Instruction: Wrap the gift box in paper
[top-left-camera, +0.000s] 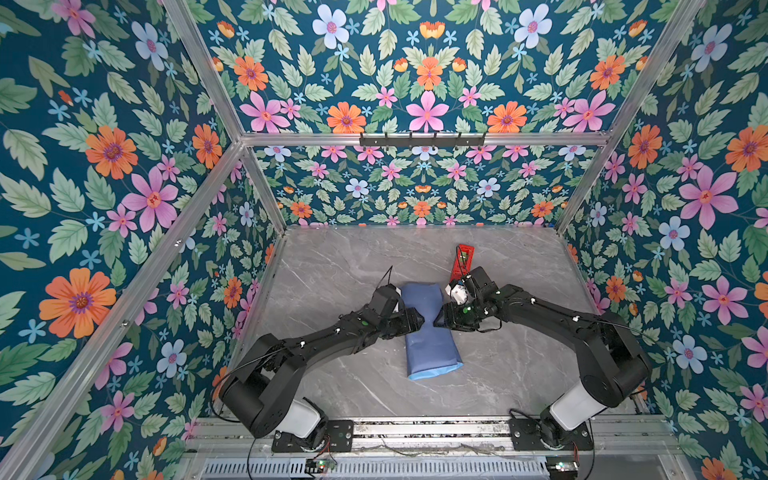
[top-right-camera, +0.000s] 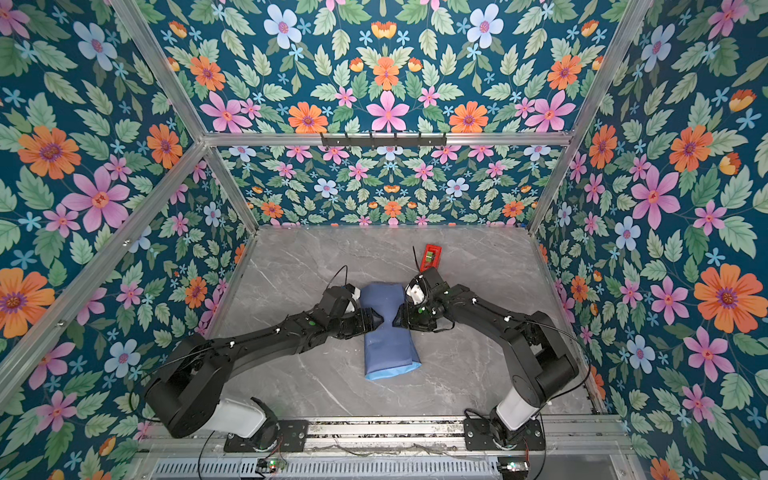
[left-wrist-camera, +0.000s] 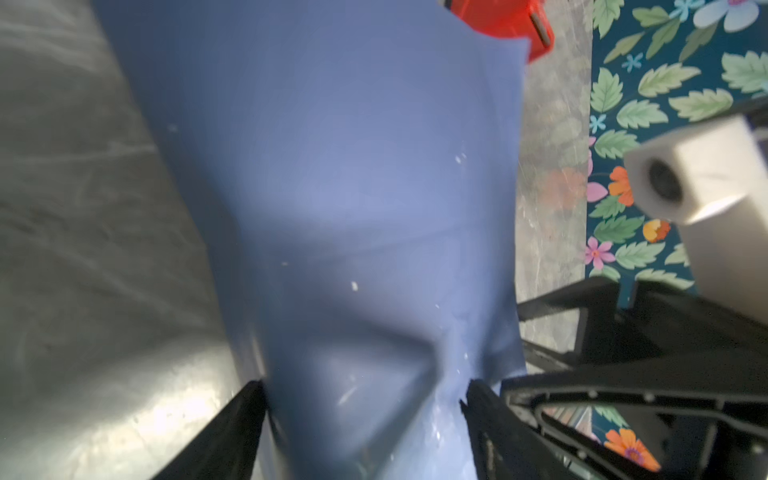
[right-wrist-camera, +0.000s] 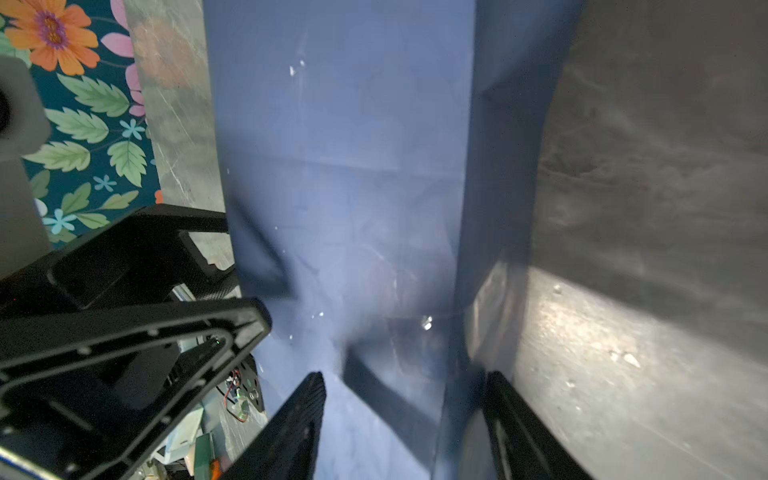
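my left tool (top-left-camera: 419, 323) and right tool (top-left-camera: 436, 321) were each open over the creased slate-blue paper sheet (top-left-camera: 430, 353), near its middle on the grey marble counter (top-left-camera: 332, 270).

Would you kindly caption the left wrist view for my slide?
Left gripper open over the slate-blue paper, with the red object beyond.

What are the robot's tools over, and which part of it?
The left tool and the right tool are both open over the paper at its middle, one from each side.
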